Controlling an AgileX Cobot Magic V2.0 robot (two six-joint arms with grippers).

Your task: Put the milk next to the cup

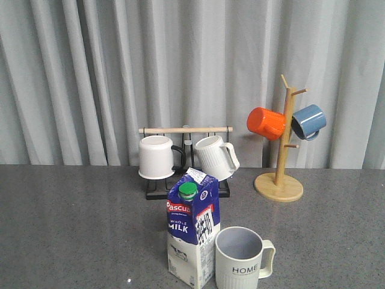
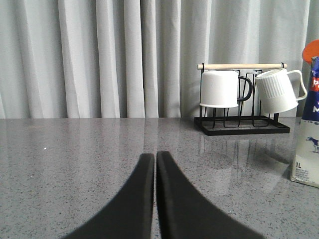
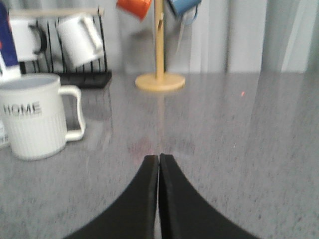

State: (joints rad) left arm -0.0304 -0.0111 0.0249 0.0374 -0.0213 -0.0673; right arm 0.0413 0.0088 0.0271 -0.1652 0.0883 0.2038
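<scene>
The milk (image 1: 192, 232), a blue-and-white carton with a green cap, stands upright near the table's front edge, right beside the cup (image 1: 239, 260), a pale ribbed mug lettered "HOME". They look close or touching. The carton's edge shows in the left wrist view (image 2: 307, 124) and in the right wrist view (image 3: 7, 40). The cup shows in the right wrist view (image 3: 35, 115). My left gripper (image 2: 155, 155) is shut and empty, low over bare table left of the milk. My right gripper (image 3: 159, 157) is shut and empty, right of the cup. Neither gripper shows in the front view.
A black rack (image 1: 186, 180) at the back holds a smooth white mug with a black handle (image 1: 157, 156) and an unlettered white ribbed mug (image 1: 213, 158). A wooden mug tree (image 1: 280, 162) at the back right carries an orange mug (image 1: 265, 123) and a blue mug (image 1: 308, 121). Grey curtains hang behind.
</scene>
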